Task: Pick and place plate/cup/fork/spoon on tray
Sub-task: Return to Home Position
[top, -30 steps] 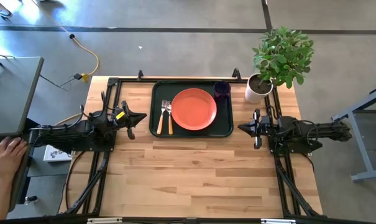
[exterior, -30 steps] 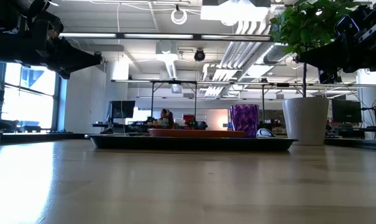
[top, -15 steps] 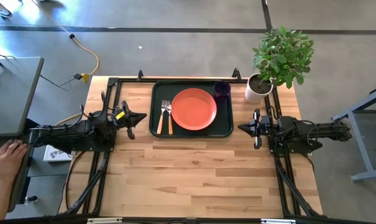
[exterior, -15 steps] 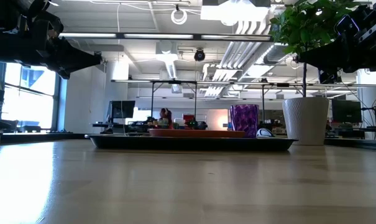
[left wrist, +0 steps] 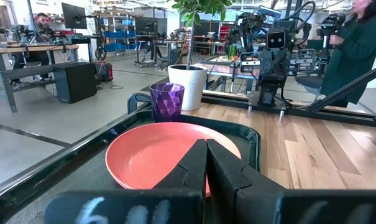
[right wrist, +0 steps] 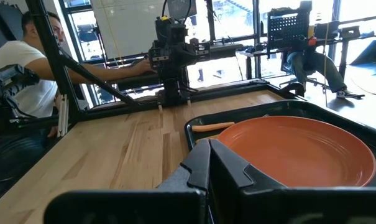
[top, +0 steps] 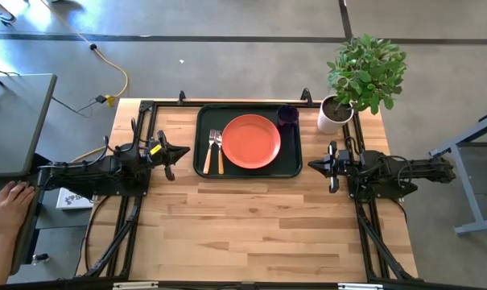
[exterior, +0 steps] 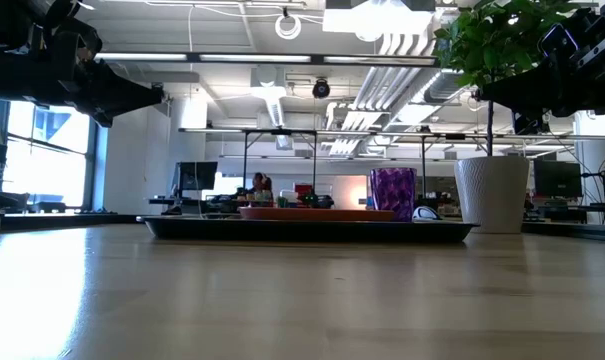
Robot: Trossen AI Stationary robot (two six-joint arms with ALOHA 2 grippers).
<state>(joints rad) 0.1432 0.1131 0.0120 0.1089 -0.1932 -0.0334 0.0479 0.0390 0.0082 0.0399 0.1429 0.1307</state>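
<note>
The tray (top: 248, 166), dark green-black, rectangular with rounded corners and a raised rim, lies flat at the table's 12 o'clock edge. On it, slightly toward 3 o'clock of centre, sits the plate (top: 250, 141), round, flat and coral-orange, right side up. At the plate's 9 o'clock side lie the fork (top: 209, 151) and the spoon (top: 220, 153), side by side and parallel, orange handles pointing to 6 o'clock, metal ends to 12. The cup (top: 287, 116), a translucent dark purple tumbler, stands upright in the tray's corner toward 1 o'clock, just beside the plate.
</note>
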